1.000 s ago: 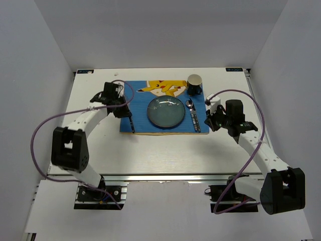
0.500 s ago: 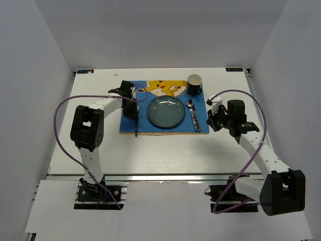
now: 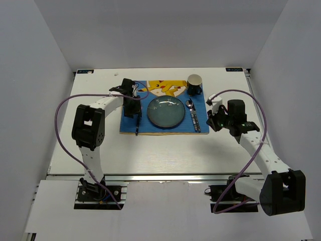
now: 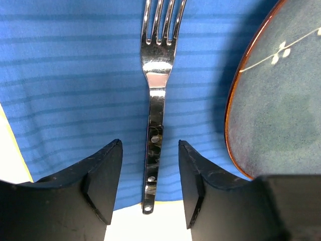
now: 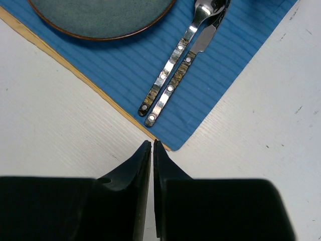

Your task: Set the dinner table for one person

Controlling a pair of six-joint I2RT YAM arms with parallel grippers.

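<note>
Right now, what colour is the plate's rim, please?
The rim is reddish brown; left wrist view shows it best.

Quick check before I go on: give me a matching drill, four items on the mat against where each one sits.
Items:
1. fork
2. plate
3. mug
4. spoon

Places:
a. far right corner of the mat
b. between the open fingers of the left gripper
c. middle of the mat
d. beside the knife, right of the plate

Pairs: 1-b, 2-c, 3-a, 4-d
</note>
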